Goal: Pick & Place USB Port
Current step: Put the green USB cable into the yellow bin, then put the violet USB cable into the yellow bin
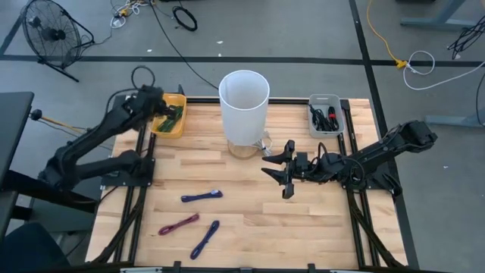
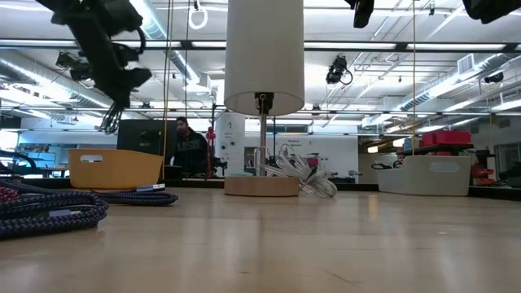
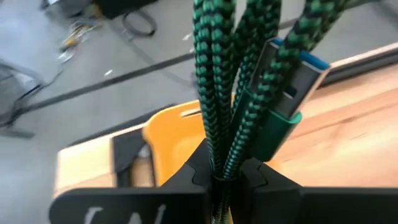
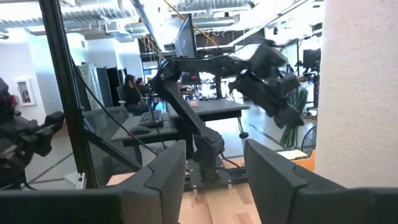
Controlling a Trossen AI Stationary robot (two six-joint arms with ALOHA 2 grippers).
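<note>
A coiled green braided USB cable (image 3: 217, 74) with a blue-tipped plug (image 3: 292, 81) is in my left gripper (image 3: 224, 180), which is shut on it. That gripper (image 1: 161, 108) hovers over the yellow bin (image 1: 176, 127) at the table's far left. In the low view the left arm (image 2: 106, 49) is high above that bin (image 2: 114, 167). My right gripper (image 1: 286, 171) is open and holds nothing; it floats near the table's middle, just right of the white cylinder's base. Its fingers (image 4: 155, 180) point toward the left arm. My left gripper pinches several strands of the green cable's bundle (image 3: 219, 152) between its two fingers. The strands and the plug run out beyond the fingertips. The cable is lifted clear, above the yellow bin (image 3: 177, 134).
A tall white cylinder on a wooden base (image 1: 244, 102) stands at the far middle, with a coiled clear-white cord (image 2: 305, 175) beside it. A grey bin of black cables (image 1: 326, 115) is far right. Two blue cables (image 1: 201, 196) (image 1: 204, 239) and a maroon one (image 1: 178, 224) lie near left.
</note>
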